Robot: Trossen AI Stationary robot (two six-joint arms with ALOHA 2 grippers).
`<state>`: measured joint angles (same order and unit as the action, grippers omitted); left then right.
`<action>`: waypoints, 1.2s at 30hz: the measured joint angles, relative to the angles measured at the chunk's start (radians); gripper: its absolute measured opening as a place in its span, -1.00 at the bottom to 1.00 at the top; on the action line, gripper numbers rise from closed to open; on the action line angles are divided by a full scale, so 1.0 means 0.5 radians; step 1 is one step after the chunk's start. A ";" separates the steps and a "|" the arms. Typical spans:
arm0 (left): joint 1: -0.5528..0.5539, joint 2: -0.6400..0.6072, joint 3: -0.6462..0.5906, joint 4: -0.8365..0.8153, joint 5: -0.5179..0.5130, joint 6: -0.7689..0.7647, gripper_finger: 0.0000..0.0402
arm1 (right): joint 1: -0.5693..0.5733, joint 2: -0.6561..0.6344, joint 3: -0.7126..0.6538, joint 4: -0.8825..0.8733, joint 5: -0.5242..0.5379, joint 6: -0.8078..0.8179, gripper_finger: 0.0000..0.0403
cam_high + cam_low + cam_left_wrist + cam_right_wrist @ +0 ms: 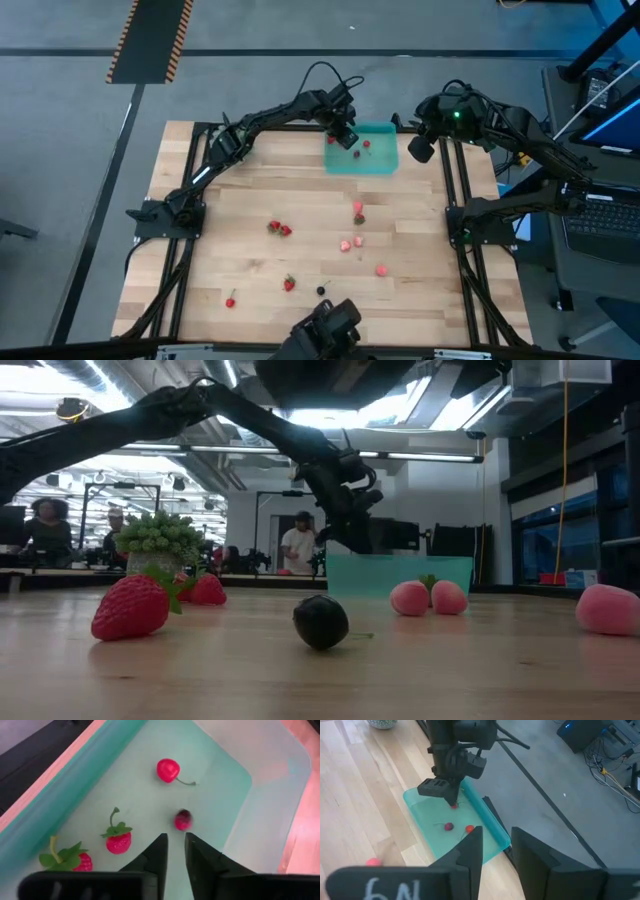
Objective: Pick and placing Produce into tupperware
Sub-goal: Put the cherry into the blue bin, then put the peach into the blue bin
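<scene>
On the wooden surface [250,190], the teal tray [380,160] sits at the far edge. Left end effector [346,135] hangs over the tray, fingers slightly parted, holding nothing. Right end effector [421,150] waits just beside the tray, empty, with a gap showing between its fingers. Four small fruits [168,770] lie in the tray; others [352,243] lie scattered nearer the camera side.

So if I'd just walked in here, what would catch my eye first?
Probably the teal tray at the table's far edge, with the left gripper hanging over it, fingers slightly apart, and four small red fruits lying inside. Next, the red and pink fruit pieces scattered over the wooden table. The right gripper waits beside the tray.
</scene>
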<state>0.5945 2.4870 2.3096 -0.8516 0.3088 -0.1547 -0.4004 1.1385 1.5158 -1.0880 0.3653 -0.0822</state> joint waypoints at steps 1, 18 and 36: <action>0.000 0.000 0.000 0.000 0.000 0.000 -0.63 | 0.000 0.000 0.000 0.000 0.000 0.000 -0.48; -0.113 -0.592 0.072 -0.457 -0.024 0.456 -0.48 | 0.017 -0.003 0.014 0.378 -0.015 0.058 -0.48; -0.509 -1.289 0.065 -1.190 -0.547 0.536 -0.73 | 0.134 0.368 -0.041 0.466 -0.251 0.109 -0.67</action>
<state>0.3398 1.8425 2.3422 -1.4467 0.0353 0.1134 -0.3335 1.3223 1.4954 -0.8552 0.2400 -0.0279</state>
